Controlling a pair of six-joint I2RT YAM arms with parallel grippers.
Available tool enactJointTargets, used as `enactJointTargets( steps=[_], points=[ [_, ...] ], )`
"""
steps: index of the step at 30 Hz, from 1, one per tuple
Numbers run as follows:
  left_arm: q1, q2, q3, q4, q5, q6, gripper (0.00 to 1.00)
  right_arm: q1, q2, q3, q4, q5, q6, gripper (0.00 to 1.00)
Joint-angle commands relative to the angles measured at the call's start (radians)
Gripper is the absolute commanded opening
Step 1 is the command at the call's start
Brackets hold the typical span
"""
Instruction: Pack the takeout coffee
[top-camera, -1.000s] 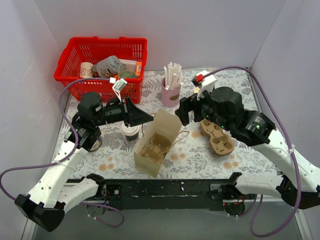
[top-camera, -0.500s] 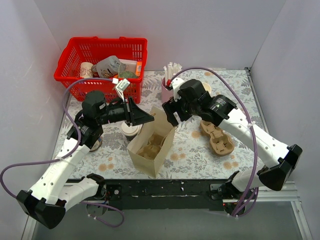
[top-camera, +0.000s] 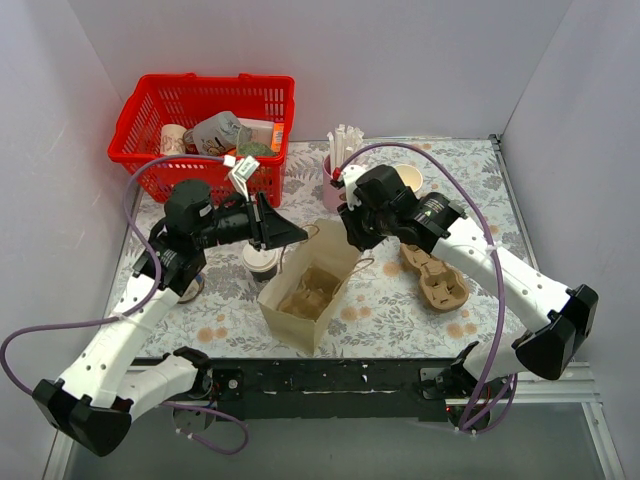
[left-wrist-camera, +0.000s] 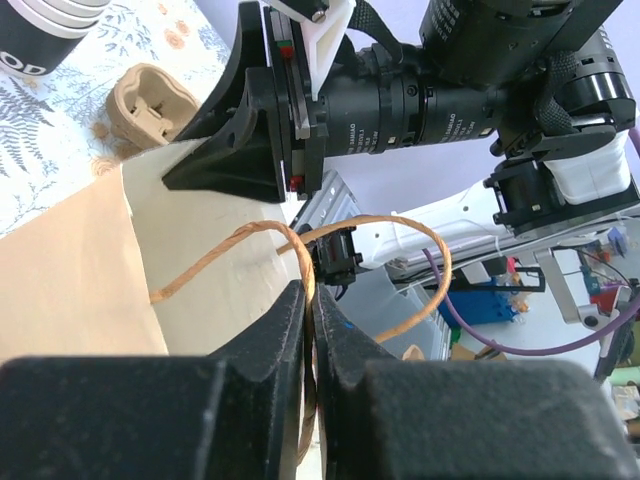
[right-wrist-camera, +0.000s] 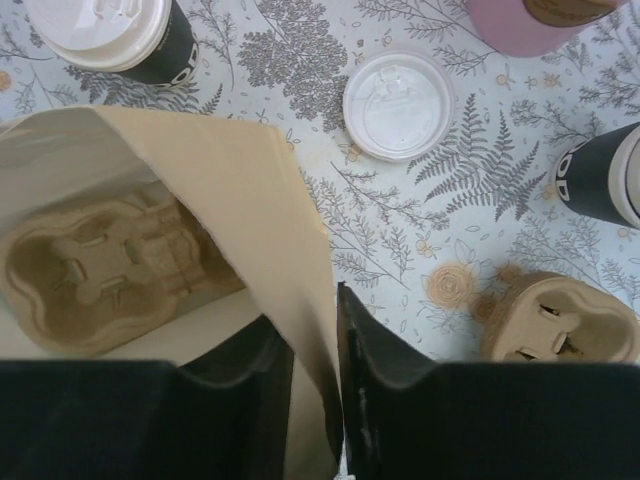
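Note:
The takeout coffee (top-camera: 262, 262) is a dark cup with a white lid (right-wrist-camera: 105, 35), standing on the table just left of the open brown paper bag (top-camera: 310, 290). A moulded cup carrier (right-wrist-camera: 110, 270) lies inside the bag. My left gripper (left-wrist-camera: 309, 295) is shut on the bag's twine handle (left-wrist-camera: 380, 225) and holds it up above the bag's left rim (top-camera: 300, 236). My right gripper (right-wrist-camera: 315, 330) is at the bag's far right rim (top-camera: 348, 238), one finger inside and one outside, pinching the paper wall (right-wrist-camera: 270, 200).
A second cup carrier (top-camera: 433, 275) lies right of the bag. A loose white lid (right-wrist-camera: 398, 105), a pink cup of white sticks (top-camera: 341, 185) and lidless cups (top-camera: 408, 178) stand behind it. A red basket (top-camera: 205, 130) of items sits at the back left.
My right arm came down onto the bag's right rim, and its jaws closed on the paper wall. The bag is still tilted. The left gripper kept hold of the handle.

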Motion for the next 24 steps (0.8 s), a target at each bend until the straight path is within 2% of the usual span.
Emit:
enactJointTargets(
  steps=[1,2,3,5,6,9,10,11,14,17,20,24],
  points=[
    [-0.003,-0.023,0.063,-0.049,-0.054,0.016,0.13,-0.005,-0.026,0.025,0.003,0.061,0.028,0.23],
    [-0.003,-0.021,0.07,-0.055,-0.055,0.014,0.21,-0.005,-0.032,0.025,0.0,0.065,0.037,0.2],
    [-0.003,-0.018,0.076,-0.059,-0.061,0.017,0.34,-0.005,-0.041,0.022,-0.003,0.071,0.046,0.15],
    [-0.003,-0.012,0.104,-0.093,-0.109,0.02,0.45,-0.005,-0.067,0.029,-0.029,0.105,0.083,0.12],
    [-0.003,-0.007,0.119,-0.117,-0.142,0.032,0.62,-0.005,-0.084,0.048,-0.043,0.119,0.1,0.03],
    [-0.003,0.031,0.197,-0.242,-0.265,0.06,0.79,-0.006,-0.104,0.084,-0.127,0.191,0.189,0.01],
    [-0.003,0.051,0.211,-0.292,-0.315,0.063,0.93,-0.006,-0.102,0.124,-0.162,0.205,0.236,0.01],
    [-0.003,0.054,0.225,-0.311,-0.334,0.065,0.98,-0.008,-0.098,0.143,-0.227,0.213,0.26,0.01],
    [-0.003,0.062,0.219,-0.337,-0.365,0.059,0.98,-0.02,-0.07,0.236,-0.325,0.216,0.344,0.01],
    [-0.003,0.047,0.204,-0.337,-0.379,0.049,0.98,-0.032,-0.004,0.38,-0.501,0.234,0.413,0.01],
    [-0.003,0.03,0.178,-0.334,-0.4,0.042,0.98,-0.058,0.013,0.385,-0.511,0.159,0.41,0.01],
    [-0.003,0.016,0.158,-0.346,-0.437,0.037,0.98,-0.071,0.051,0.327,-0.508,0.211,0.415,0.01]
  ],
)
